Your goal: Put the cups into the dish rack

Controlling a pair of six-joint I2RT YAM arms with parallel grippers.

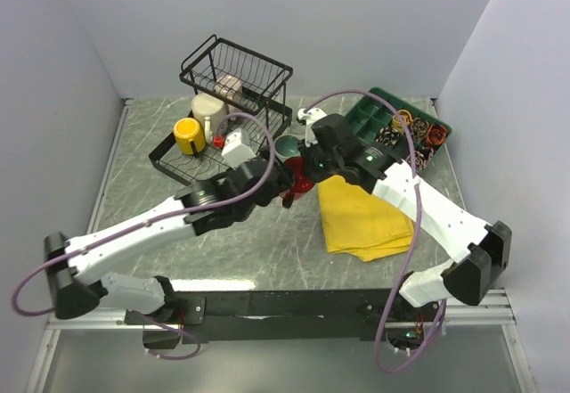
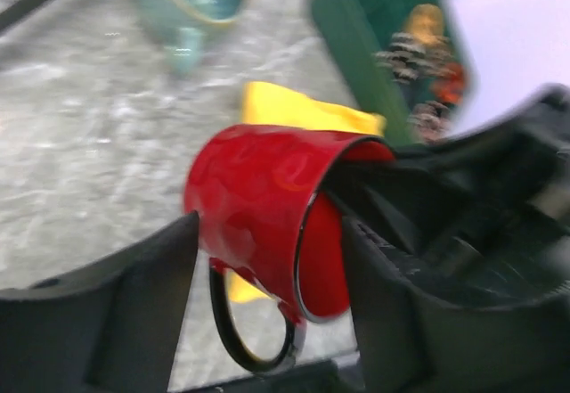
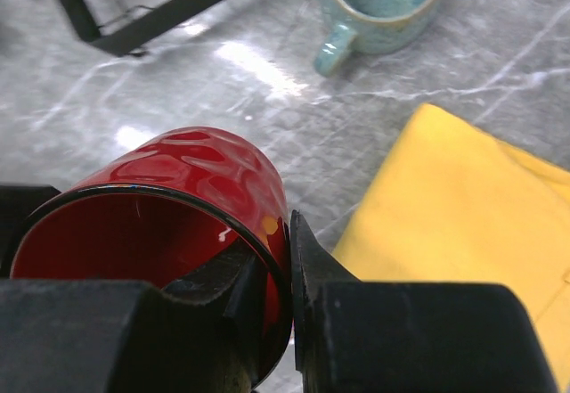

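the red mug [image 3: 205,179] lies tipped on its side between the two arms, mouth toward the right gripper [image 3: 276,250], handle hanging downward. that gripper is clamped on the rim, one finger inside the mouth and one outside against the wall. the left gripper [image 2: 267,233] has its fingers spread wide, one by the mug's base and one by its mouth; they sit very close to the ceramic, but whether they press on it i cannot tell (the left wrist view is blurred). the mug is over the marbled table [image 1: 267,241], beside the edge of the yellow cloth [image 3: 463,197] and near the front of the dish rack [image 3: 183,19], not in it. a teal mug [image 3: 383,1] stands upright on the table just beyond, between rack and green tray [image 1: 365,112]. in the rack's lower tier sit a yellow mug [image 1: 188,135] and a cream mug [image 1: 209,108]; a pale mug [image 1: 230,85] sits there too, under the upper basket.
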